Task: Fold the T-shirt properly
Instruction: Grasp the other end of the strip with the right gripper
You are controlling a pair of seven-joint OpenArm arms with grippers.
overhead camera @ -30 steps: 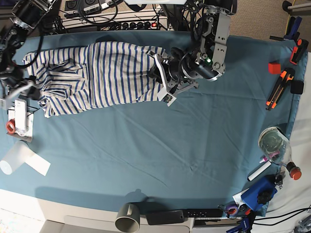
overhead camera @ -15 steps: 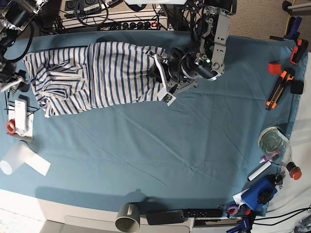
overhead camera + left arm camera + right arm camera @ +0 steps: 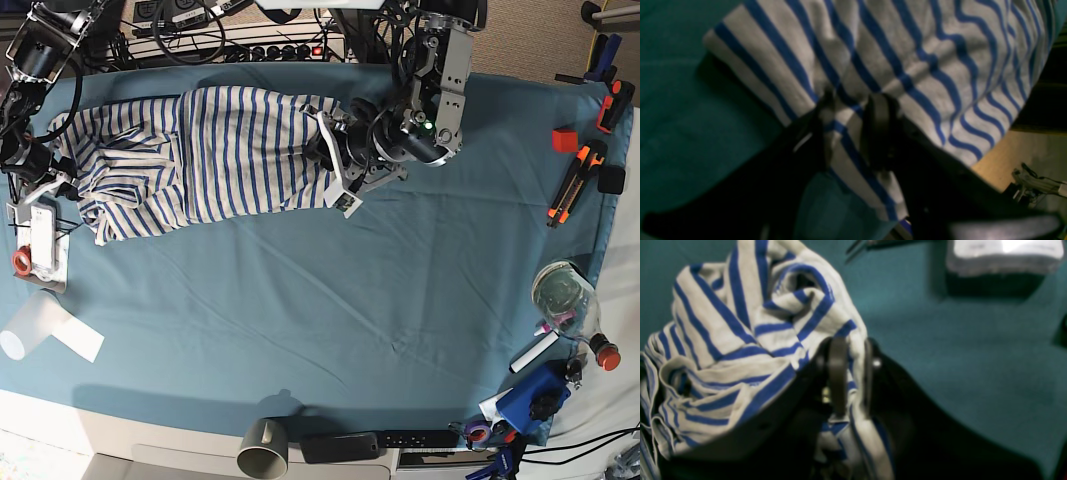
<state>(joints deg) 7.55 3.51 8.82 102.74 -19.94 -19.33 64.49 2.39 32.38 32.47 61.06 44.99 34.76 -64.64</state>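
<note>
1. Left wrist: left pincer [image 3: 848,133] is clamped on a fold of the T-shirt [image 3: 907,60], striped cloth between both jaws, teal surface [image 3: 690,133] beneath.
2. Right wrist: right pincer [image 3: 850,373] is closed narrow on a bunched T-shirt edge [image 3: 740,340].
3. Base: T-shirt [image 3: 230,150] lies stretched along the far side of the surface [image 3: 350,320], one pincer at each end.

teal-clothed table [image 3: 330,300] under striped t-shirt [image 3: 220,160], orange cutters [image 3: 575,180], paper roll [image 3: 35,325], glass jar [image 3: 565,295]
</note>
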